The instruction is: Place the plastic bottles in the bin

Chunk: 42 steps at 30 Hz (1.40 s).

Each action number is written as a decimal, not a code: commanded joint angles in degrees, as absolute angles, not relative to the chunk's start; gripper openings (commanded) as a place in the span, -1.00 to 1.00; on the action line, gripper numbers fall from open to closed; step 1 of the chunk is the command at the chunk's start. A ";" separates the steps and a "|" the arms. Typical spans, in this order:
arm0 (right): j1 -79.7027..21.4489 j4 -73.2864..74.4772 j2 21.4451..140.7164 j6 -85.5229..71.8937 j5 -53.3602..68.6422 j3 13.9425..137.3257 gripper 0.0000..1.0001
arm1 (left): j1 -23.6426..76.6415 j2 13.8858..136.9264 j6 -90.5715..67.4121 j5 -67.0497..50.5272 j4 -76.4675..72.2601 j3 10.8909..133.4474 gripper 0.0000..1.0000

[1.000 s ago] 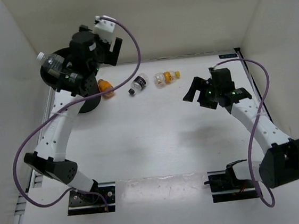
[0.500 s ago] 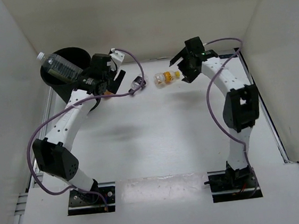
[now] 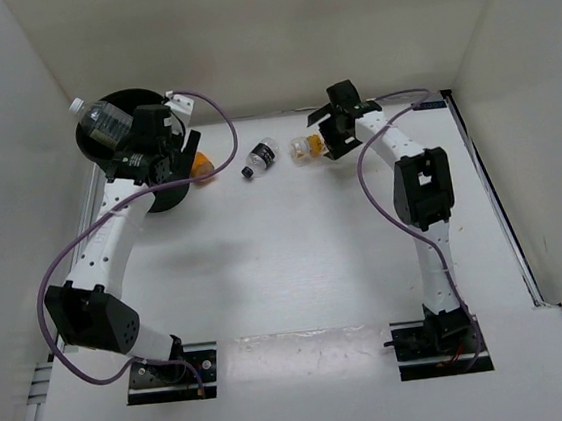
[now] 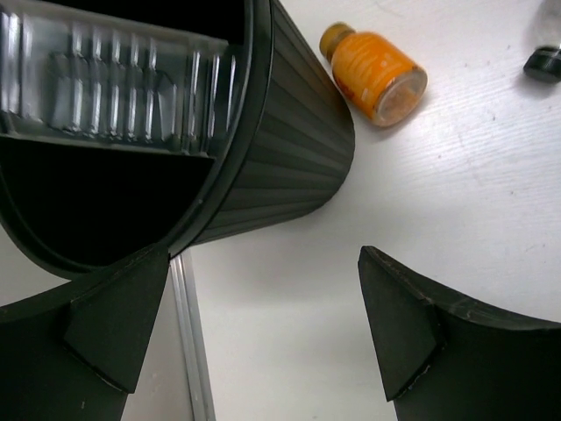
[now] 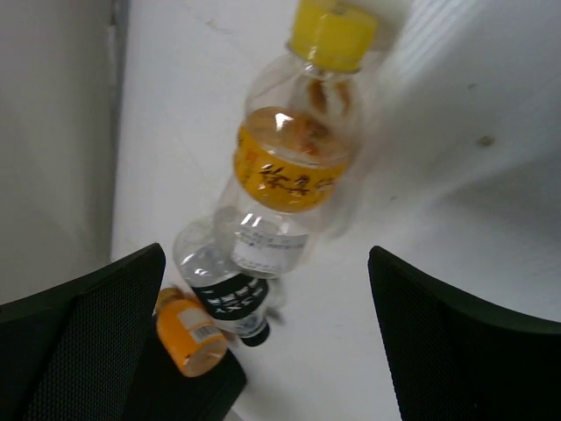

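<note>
The black ribbed bin point(image 3: 114, 153) stands at the far left, with a clear bottle point(image 3: 100, 119) lying across its opening, also seen inside the rim point(image 4: 114, 83). My left gripper point(image 3: 167, 154) hovers open beside the bin wall point(image 4: 289, 132), with nothing between its fingers point(image 4: 403, 324). A stubby orange bottle point(image 3: 199, 164) lies against the bin. A dark-labelled bottle point(image 3: 260, 158) and an orange-capped bottle point(image 3: 306, 146) lie further right. My right gripper point(image 3: 323, 134) is open just above the cap end of the orange-capped bottle point(image 5: 294, 158), not touching it. Beyond it lie the dark-labelled bottle point(image 5: 223, 289) and the stubby orange bottle point(image 5: 186, 338).
White walls close the table at the back and on both sides. An aluminium rail point(image 4: 188, 333) runs along the left table edge beside the bin. Purple cables point(image 3: 65, 263) loop off both arms.
My right arm has swung from the right middle of the table to the back, up to the orange-capped bottle. The left gripper went right toward the dark-labelled bottle, then came back beside the bin.
</note>
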<state>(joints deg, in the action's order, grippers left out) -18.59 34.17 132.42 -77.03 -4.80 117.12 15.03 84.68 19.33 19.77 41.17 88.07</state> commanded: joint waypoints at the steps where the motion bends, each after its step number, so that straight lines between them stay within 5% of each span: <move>1: -20.04 28.23 132.36 -84.53 -7.21 115.06 1.00 | 14.15 82.44 17.93 18.81 41.75 87.01 1.00; 23: -21.80 34.72 142.81 -103.62 -13.54 123.48 1.00 | 4.40 82.35 17.40 12.66 42.80 82.71 1.00; 26: -21.80 34.11 142.82 -101.79 -16.17 123.49 0.86 | 3.87 82.35 17.40 12.13 42.80 82.71 1.00; 29: -21.27 30.41 142.82 -96.08 -15.56 122.87 0.54 | 3.25 81.83 17.40 10.55 43.86 82.71 1.00; 30: -21.27 30.41 142.82 -95.19 -15.56 122.26 0.17 | 3.25 81.83 17.40 9.94 43.86 82.71 1.00; 34: -21.27 28.31 139.58 -95.19 -13.63 115.06 -0.45 | 2.72 81.83 16.35 8.88 44.38 82.71 1.00; 37: -21.27 26.20 137.11 -90.98 -12.31 110.31 -0.75 | 2.72 81.83 16.35 5.04 47.01 84.11 1.00; 42: -21.27 24.35 131.86 -67.14 -8.09 114.25 -0.96 | 3.42 81.83 17.74 -6.39 53.86 88.32 1.00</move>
